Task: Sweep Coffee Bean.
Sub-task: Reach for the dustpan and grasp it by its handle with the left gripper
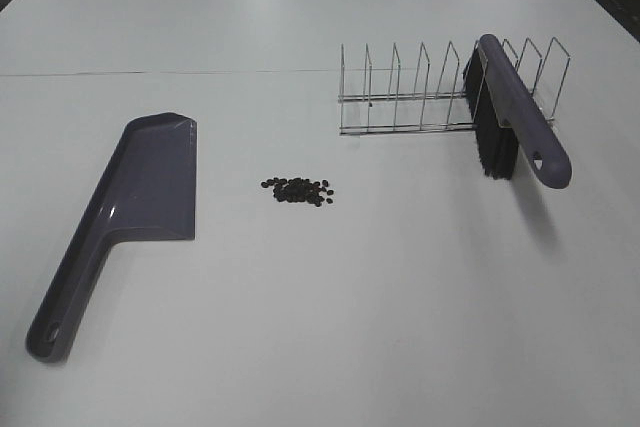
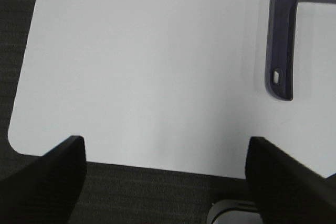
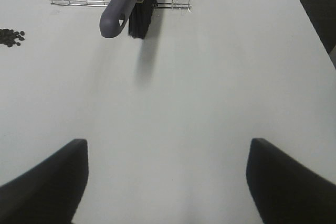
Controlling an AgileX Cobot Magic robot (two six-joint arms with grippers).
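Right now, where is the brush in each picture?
High view: the brush is at the right, leaning in the wire rack.
Left wrist view: not in it; only the dustpan handle shows.
Right wrist view: ahead of the open hand, the brush leans in the same rack.
Shared landmark: the wire rack, in the high and right wrist views.

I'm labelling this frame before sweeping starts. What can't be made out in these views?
Dustpan: left wrist view shows only its handle end; the frame edge cuts the rest.
Coffee beans: too small to count in the high view; cut by the right wrist view's edge.
Brush: its own handle hides where it bears on the wire rack.
Left end effector, right end effector: only dark fingertips show; absent from the high view.
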